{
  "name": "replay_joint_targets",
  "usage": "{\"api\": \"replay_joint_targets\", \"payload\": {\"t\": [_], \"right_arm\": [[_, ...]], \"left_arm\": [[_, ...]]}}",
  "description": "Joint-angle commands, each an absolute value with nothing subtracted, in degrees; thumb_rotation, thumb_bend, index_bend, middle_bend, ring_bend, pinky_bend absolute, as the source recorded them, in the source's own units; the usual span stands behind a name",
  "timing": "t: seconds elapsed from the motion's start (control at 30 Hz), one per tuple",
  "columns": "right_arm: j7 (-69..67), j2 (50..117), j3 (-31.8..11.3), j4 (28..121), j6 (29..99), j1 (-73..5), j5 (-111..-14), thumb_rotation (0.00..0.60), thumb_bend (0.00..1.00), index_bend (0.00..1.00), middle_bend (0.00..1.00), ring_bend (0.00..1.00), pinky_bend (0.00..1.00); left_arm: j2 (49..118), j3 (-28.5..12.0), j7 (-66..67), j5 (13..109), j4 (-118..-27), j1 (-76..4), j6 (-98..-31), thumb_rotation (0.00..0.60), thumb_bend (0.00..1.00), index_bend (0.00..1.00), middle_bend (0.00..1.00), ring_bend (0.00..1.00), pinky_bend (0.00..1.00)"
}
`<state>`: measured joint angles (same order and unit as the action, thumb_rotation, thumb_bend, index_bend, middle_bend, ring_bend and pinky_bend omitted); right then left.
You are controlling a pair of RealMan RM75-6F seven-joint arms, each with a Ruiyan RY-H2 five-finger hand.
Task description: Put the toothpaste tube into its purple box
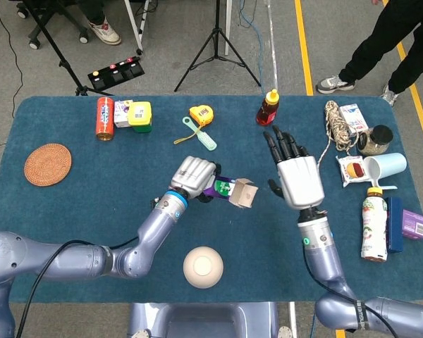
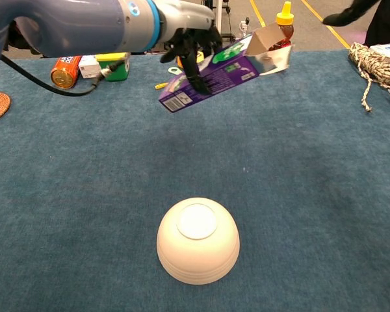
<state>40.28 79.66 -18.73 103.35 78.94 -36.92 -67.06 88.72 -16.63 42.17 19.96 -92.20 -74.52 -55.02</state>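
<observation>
Your left robot hand (image 1: 194, 176) grips the purple box (image 2: 211, 78) around its middle and holds it well above the counter (image 1: 84, 176), tilted with the open end raised toward the right. The end flaps (image 1: 244, 193) stand open, and a silvery edge (image 2: 277, 62) shows at the mouth in the chest view, but you cannot tell from here how much of the toothpaste tube is inside. Your right robot hand (image 1: 296, 176) is wide, fingers spread upward, holding nothing, apart from the box. The step in hand looks like setting the box down, flaps still open. Next, lower the box to the table with the left robot hand and let go, leaving the flaps open
</observation>
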Motion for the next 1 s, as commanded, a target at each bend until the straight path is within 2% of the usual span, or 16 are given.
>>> {"api": "replay_joint_targets", "payload": {"t": [0.03,0.17,0.27,0.37,0.4,0.47,0.53,0.6,0.73,0.9,1.0], "right_arm": [[37.47,77.31,-18.64,100.18,76.99,-35.79,-65.84,0.600,0.22,0.00,0.06,0.14,0.36],[32.45,75.23,-16.61,95.20,73.56,-34.76,-66.42,0.600,0.22,0.00,0.06,0.14,0.36],[25.35,74.34,-13.80,88.81,70.11,-33.03,-67.32,0.600,0.22,0.00,0.06,0.14,0.36],[21.57,74.79,-12.78,85.35,69.09,-32.62,-68.83,0.600,0.22,0.00,0.07,0.14,0.36],[20.80,75.01,-12.52,84.46,68.81,-32.52,-69.07,0.600,0.22,0.00,0.07,0.14,0.36],[19.44,75.47,-12.16,83.00,68.39,-32.42,-69.58,0.600,0.22,0.00,0.07,0.14,0.36],[18.69,75.74,-11.98,82.22,68.17,-32.37,-69.91,0.600,0.22,0.00,0.07,0.14,0.36],[18.21,75.99,-11.85,81.52,68.17,-32.30,-70.29,0.600,0.22,0.00,0.07,0.14,0.36],[17.51,76.06,-11.81,81.30,68.40,-31.99,-70.66,0.600,0.22,0.00,0.07,0.14,0.36],[17.16,75.50,-11.47,82.28,69.65,-31.14,-71.71,0.600,0.22,0.00,0.07,0.14,0.34],[16.23,74.56,-10.76,84.09,71.91,-29.61,-73.44,0.600,0.22,0.00,0.07,0.14,0.32]], "left_arm": [[87.28,-13.91,45.80,17.42,-92.73,-74.62,-56.65,0.600,0.30,0.59,0.52,0.46,0.78],[87.28,-11.93,49.15,11.93,-91.65,-75.35,-56.84,0.600,0.30,0.59,0.52,0.46,0.75],[90.06,-8.84,52.69,10.02,-86.28,-76.04,-57.12,0.600,0.30,0.59,0.52,0.45,0.61],[92.49,-8.24,52.28,11.66,-83.24,-75.51,-57.15,0.600,0.30,0.59,0.51,0.41,0.53],[93.11,-8.24,51.88,12.26,-82.55,-75.30,-56.77,0.600,0.29,0.57,0.47,0.36,0.50],[94.10,-8.22,50.68,14.76,-81.19,-74.78,-55.92,0.600,0.25,0.41,0.29,0.23,0.42],[94.55,-8.45,49.13,17.26,-80.47,-74.19,-55.34,0.600,0.18,0.11,0.06,0.09,0.34],[94.46,-9.04,47.37,19.45,-80.63,-73.49,-55.01,0.600,0.13,0.01,0.00,0.03,0.31],[92.48,-9.93,44.06,24.57,-83.26,-71.82,-55.69,0.600,0.05,0.00,0.00,0.00,0.29],[87.38,-11.24,39.55,27.91,-89.28,-69.20,-55.13,0.600,0.03,0.00,0.00,0.00,0.28],[80.76,-10.57,35.16,33.77,-95.85,-64.82,-57.12,0.600,0.03,0.00,0.00,0.00,0.28]]}}
